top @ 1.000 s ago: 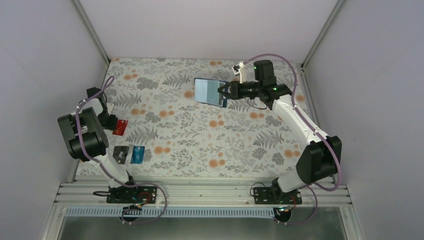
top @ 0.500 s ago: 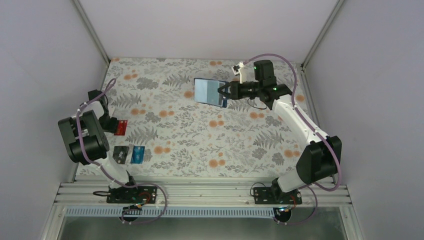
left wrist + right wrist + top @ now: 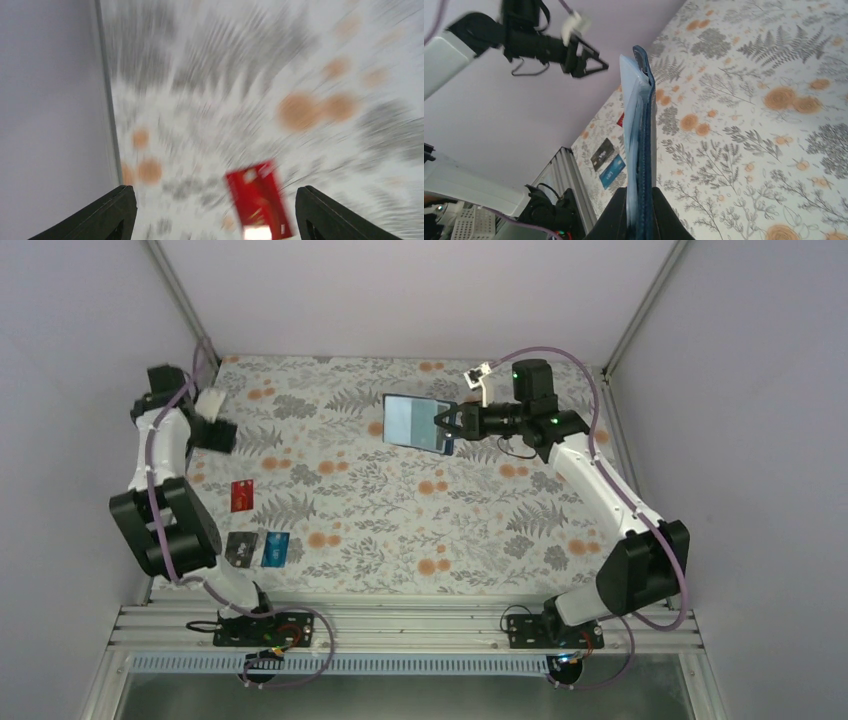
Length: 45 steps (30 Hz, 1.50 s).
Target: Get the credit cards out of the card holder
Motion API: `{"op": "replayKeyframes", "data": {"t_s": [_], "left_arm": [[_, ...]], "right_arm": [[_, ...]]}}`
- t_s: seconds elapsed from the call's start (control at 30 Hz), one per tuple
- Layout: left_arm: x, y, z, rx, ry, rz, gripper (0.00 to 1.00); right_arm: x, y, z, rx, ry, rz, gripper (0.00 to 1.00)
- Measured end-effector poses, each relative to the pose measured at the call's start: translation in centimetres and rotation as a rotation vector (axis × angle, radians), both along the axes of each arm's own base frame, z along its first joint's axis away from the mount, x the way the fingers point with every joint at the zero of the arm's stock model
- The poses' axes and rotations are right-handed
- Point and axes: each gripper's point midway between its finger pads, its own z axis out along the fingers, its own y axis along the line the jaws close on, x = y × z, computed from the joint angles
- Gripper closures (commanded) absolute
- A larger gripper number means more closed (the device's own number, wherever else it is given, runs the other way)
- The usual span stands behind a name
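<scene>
Looking down from the overhead camera, I see a table (image 3: pixel 400 530) covered in a grey and orange floral cloth. The right arm (image 3: pixel 600 490) stretches to the far middle of the table. The left arm (image 3: pixel 150 470) reaches up along the left edge toward the far left corner.

The card holder (image 3: pixel 415 423) is held up off the cloth at the far middle, its pale blue inner face turned toward the overhead camera. The right gripper (image 3: pixel 447 425) pinches it by its right edge. The right wrist camera sees the holder edge-on instead, as a thin navy and light blue sliver rising from between the two pressed-in fingers, a view the overhead camera does not give.

The left gripper (image 3: pixel 215 430) hangs above the far left of the cloth. Its own camera is heavily blurred, yet it shows both fingers spread wide with nothing between them. The right wrist camera confirms this from across the table.

Three cards lie flat on the cloth near the left edge. The red card (image 3: pixel 241 496) sits alone, and it is the only card the left wrist camera catches. Nearer the arm bases, the black card (image 3: pixel 239 548) and the blue-teal card (image 3: pixel 275 549) lie side by side, just apart. I cannot tell from any view whether a card sits in the holder's pockets.
</scene>
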Motion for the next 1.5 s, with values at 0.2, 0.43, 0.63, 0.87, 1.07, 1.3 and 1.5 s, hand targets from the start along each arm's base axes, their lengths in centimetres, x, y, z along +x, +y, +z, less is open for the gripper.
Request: {"op": "replayKeyframes", "data": {"t_s": [0.2,0.43,0.63,0.87,1.07,1.3,1.5], "left_arm": [[3.2,-15.2,16.2,-0.238,-0.429,-0.494,0.0],[-3.0,-29.7,21.2,-0.71,-0.485,-0.93,0.0],[-5.3,-33.6,19.1,-0.898,-0.395,-1.001,0.0],[-8.0,-36.5,18.3,-0.991,-0.334,-1.098,0.16],[-9.3,-36.9,19.0,-1.006,-0.362,-1.162,0.87],[-9.5,-37.0,18.4,-1.037,-0.362,-1.154,0.97],[-10.3,-37.5,18.6,-1.135,-0.338,-1.154,0.97]], "right_arm": [[-1.3,0.5,1.6,0.063,-0.054,0.07,0.96],[-2.8,1.8,2.9,0.121,-0.106,0.173,0.96],[-4.9,3.2,4.0,0.152,-0.165,0.274,0.96],[-6.0,4.0,4.2,0.161,-0.196,0.327,0.96],[-6.3,4.2,4.2,0.161,-0.207,0.34,0.96],[-6.7,4.6,4.2,0.163,-0.209,0.357,0.88],[-5.9,4.9,4.5,0.154,-0.233,0.315,0.85]]}}
